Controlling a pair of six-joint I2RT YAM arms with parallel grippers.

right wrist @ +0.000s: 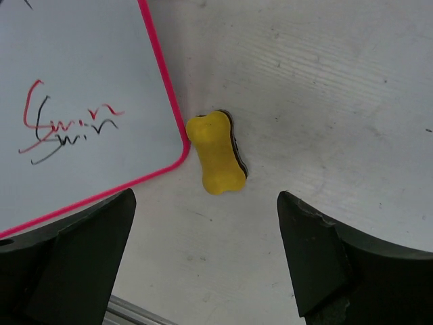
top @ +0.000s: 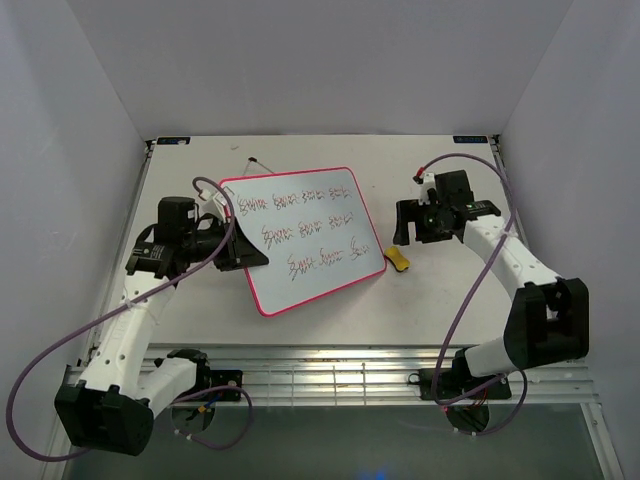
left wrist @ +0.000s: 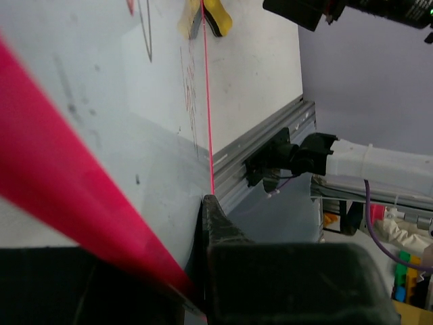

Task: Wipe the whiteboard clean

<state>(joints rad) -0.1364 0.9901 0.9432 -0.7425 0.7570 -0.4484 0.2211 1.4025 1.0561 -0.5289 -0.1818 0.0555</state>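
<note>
Top external view: the whiteboard (top: 305,240) lies at an angle near the middle of the table (top: 330,155), its pink-red border framing three rows of handwriting (top: 300,232) in red and dark ink. The left gripper (top: 245,250) sits at the board's left edge, and the left wrist camera shows that border (left wrist: 67,183) running up close and blurred beside a black finger (left wrist: 220,230), the gripper apparently clamped on the edge. From there the white surface stretches away toward the far side of the board. On the right, the right gripper (top: 408,222) hangs above the table just off the board's right side, its jaws spread wide. The right wrist camera looks down between the two dark fingers (right wrist: 88,250) at a small yellow bone-shaped eraser (right wrist: 216,152) with a dark underside, lying on the bare table (right wrist: 325,101) against the rounded lower right corner of the whiteboard (right wrist: 81,68); nothing is held between the fingers. A scrawl of red and black ink (right wrist: 67,125) marks the part of the board nearest the eraser. The eraser (top: 399,260) also shows from above, tucked beside that same corner.
</note>
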